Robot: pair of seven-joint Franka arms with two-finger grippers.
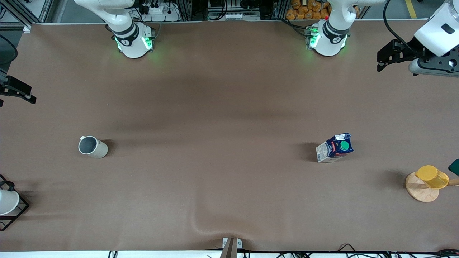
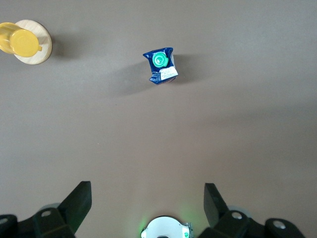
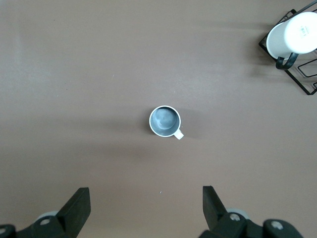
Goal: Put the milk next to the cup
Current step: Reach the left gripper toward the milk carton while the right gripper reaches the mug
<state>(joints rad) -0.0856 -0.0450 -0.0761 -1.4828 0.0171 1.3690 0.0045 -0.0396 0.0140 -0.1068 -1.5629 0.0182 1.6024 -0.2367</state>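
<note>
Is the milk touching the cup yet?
Apart. The front view shows the milk toward the left arm's end of the table and the cup toward the right arm's end, bare table between them.

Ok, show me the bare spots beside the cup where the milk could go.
The cup stands alone, so all the table around it is free, most broadly toward the milk. It tightens only toward the white cup in its wire frame. Both tools, left and right, hang open at the table's ends.

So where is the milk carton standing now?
The milk stands upright on the table toward the left arm's end, nearest the yellow cup on its wooden mug stand, apart from the mug.
</note>
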